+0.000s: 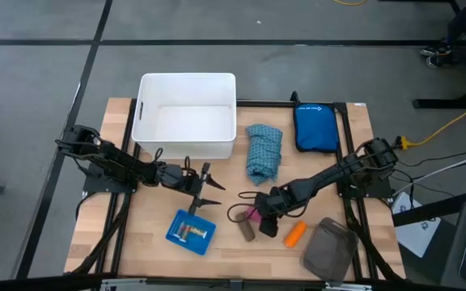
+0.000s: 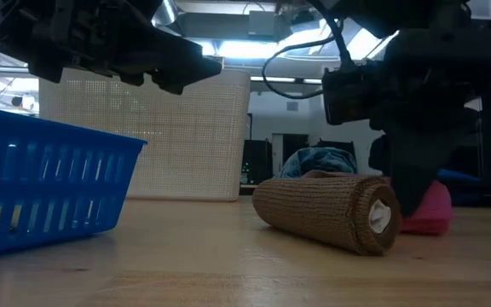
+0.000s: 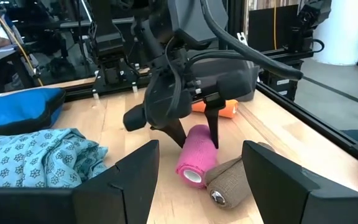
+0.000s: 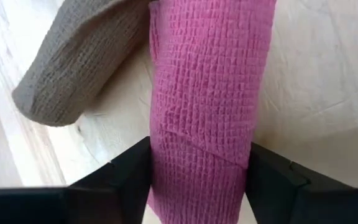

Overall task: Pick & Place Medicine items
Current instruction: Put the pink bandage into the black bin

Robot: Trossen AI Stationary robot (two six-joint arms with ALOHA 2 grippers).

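Note:
A pink bandage roll point(image 3: 194, 158) lies on the wood table beside a brown roll point(image 2: 326, 213). An orange tube point(image 1: 295, 234) rests just to their right. My right gripper point(image 3: 199, 144) stands over the pink roll point(image 4: 207, 93), shut on it. My left gripper point(image 1: 209, 194) hovers open above the table's middle, left of the rolls and behind a blue slatted basket point(image 1: 191, 232). Its fingers frame the rolls from a distance in the left wrist view. The basket holds small pieces too small to tell apart. My right gripper pinches the pink roll between its two fingers point(image 4: 132, 177), one on each long side, lying across it. They sit near the roll's end point(image 3: 199, 132) that points to the table's right. The fingers come from above, slanting down. The roll lies on the table.
A white bin point(image 1: 186, 115) stands at the far edge. A teal cloth point(image 1: 264, 152) and a blue pouch point(image 1: 315, 127) lie to its right. A grey container point(image 1: 330, 250) sits near the front right corner. A dark cable loop point(image 1: 238, 212) hangs from my right arm above the rolls.

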